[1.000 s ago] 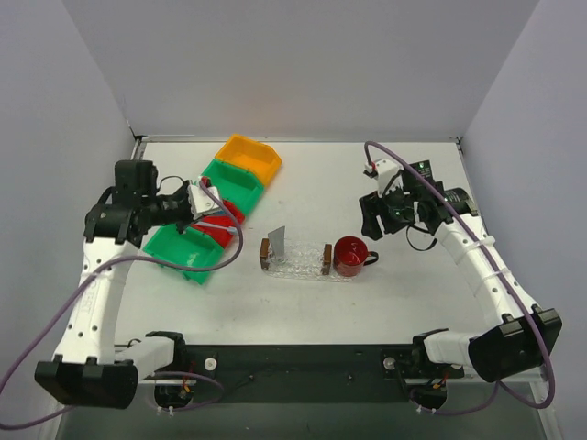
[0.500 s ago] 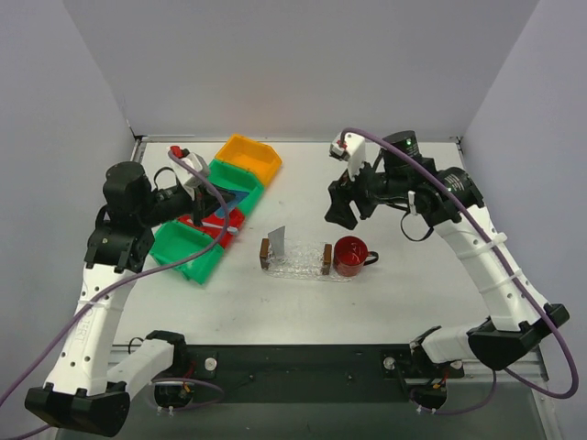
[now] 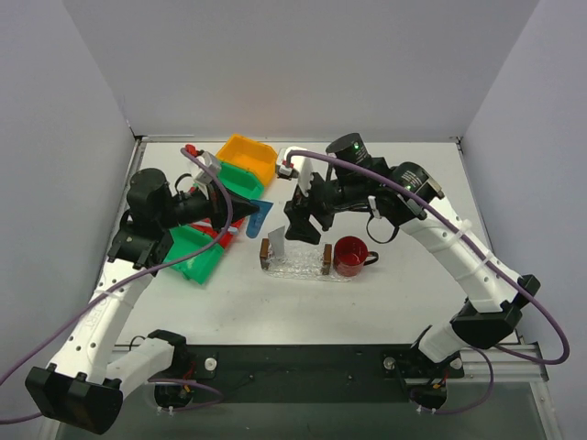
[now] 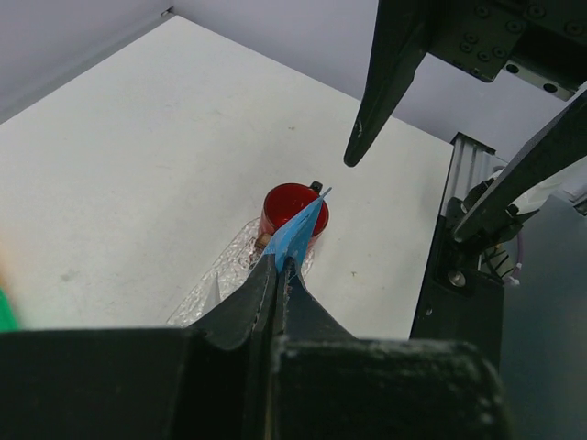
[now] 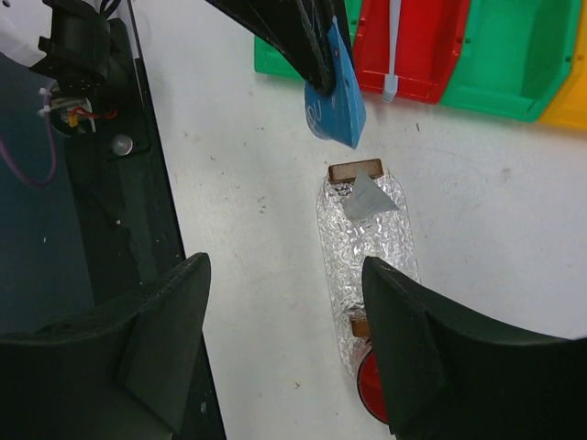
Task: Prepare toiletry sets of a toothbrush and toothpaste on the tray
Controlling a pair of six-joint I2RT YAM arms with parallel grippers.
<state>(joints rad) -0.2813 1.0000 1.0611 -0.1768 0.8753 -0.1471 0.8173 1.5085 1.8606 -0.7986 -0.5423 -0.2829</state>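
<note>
- Aloft, left gripper (image 3: 242, 209) pinches the blue tube (image 3: 258, 218) beside the bins (image 3: 248, 156).
- Right gripper (image 3: 300, 223) gapes above the tray (image 3: 298, 269).
- Silver tube (image 3: 278, 243) stands on it; toothbrush (image 5: 392, 50) lies in red bin (image 5: 431, 64).
- White table (image 3: 413, 183), grey walls (image 3: 303, 64).

Bright, even light falls from above. The white table (image 3: 394, 293) shows only faint, soft shadows beside the arms. In the wrist views the left gripper (image 4: 275, 270) and right gripper (image 5: 286, 275) loom dark and soft-focused, while the toothpaste (image 4: 298, 229) is sharp. The tray (image 5: 371, 266) glints slightly.
</note>
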